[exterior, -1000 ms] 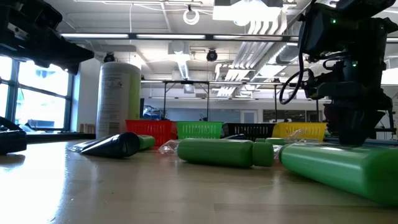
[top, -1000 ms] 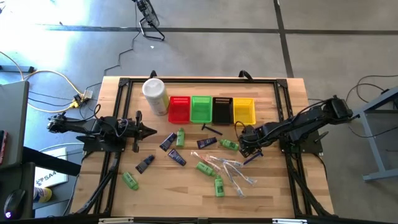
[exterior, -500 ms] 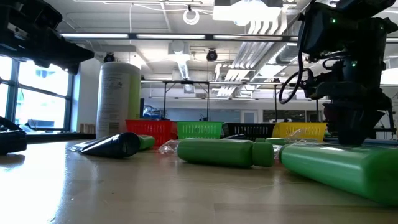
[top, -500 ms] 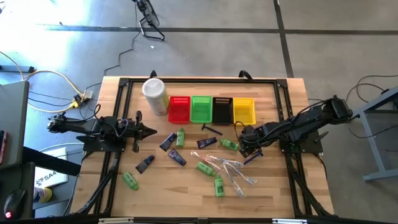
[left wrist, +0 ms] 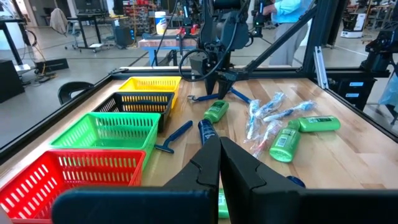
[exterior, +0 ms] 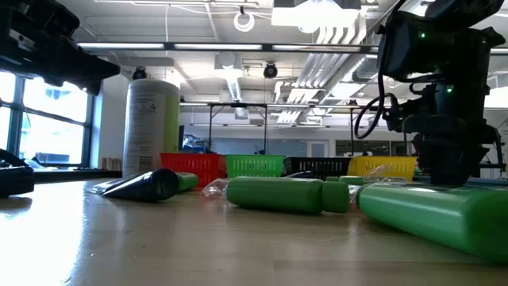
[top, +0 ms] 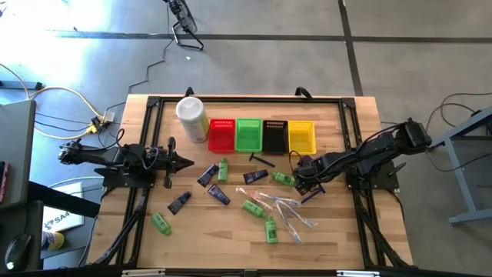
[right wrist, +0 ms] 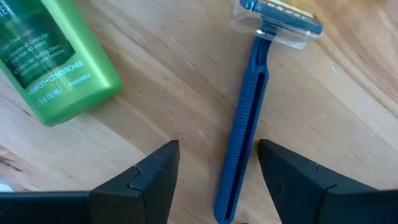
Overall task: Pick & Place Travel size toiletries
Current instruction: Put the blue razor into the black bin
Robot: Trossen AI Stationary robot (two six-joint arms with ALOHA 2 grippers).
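The travel size toiletries lie scattered mid-table: green mini bottles [top: 254, 208], dark tubes [top: 206, 175], clear-wrapped sticks [top: 288, 211] and razors. My right gripper [top: 301, 181] is low over the table, in front of the yellow basket [top: 301, 137]. It is open, with one finger on each side of a blue razor's handle [right wrist: 241, 143], and I see no touch. The razor lies flat beside a green bottle [right wrist: 53, 56], its head [right wrist: 280, 22] pointing away. My left gripper [top: 188, 162] is shut and waits at the table's left.
Red [top: 221, 135], green [top: 248, 135], black [top: 274, 136] and yellow baskets stand in a row at the far edge. A tall white canister [top: 191, 117] stands left of them. Another razor [left wrist: 171, 140] lies by the black basket. Bare wood shows along the near edge.
My right gripper has come down a little toward the table over the blue razor. Its fingers have stayed open. Nothing on the table has moved.
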